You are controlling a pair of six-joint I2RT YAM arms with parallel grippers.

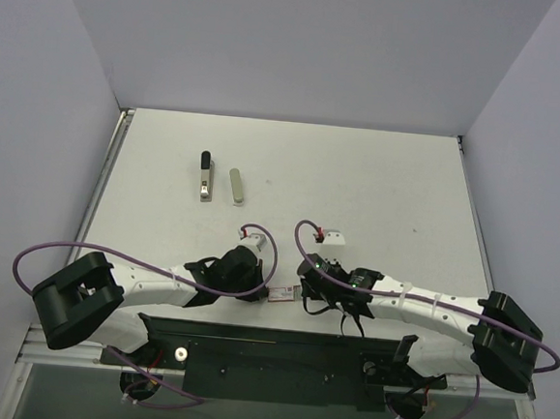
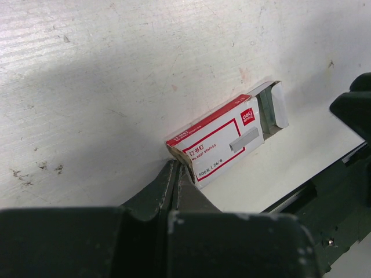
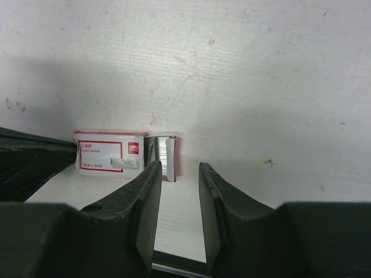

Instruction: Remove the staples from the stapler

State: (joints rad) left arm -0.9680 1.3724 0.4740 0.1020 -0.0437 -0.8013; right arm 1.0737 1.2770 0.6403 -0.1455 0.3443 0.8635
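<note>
The stapler, silver with a black end, lies far back on the table. Just to its right is a short silver-grey piece; I cannot tell whether it is the staples. Both grippers are far from the stapler, down at the near edge, on either side of a small red-pink staple box. My left gripper is shut, its tips against the closed end of the box. My right gripper stands open and empty in front of the open end of the box, where silver staples show.
The table's near edge runs just on the near side of the right gripper's fingers. A white plug on the purple cable hangs over the table behind the right wrist. White walls enclose the table on three sides.
</note>
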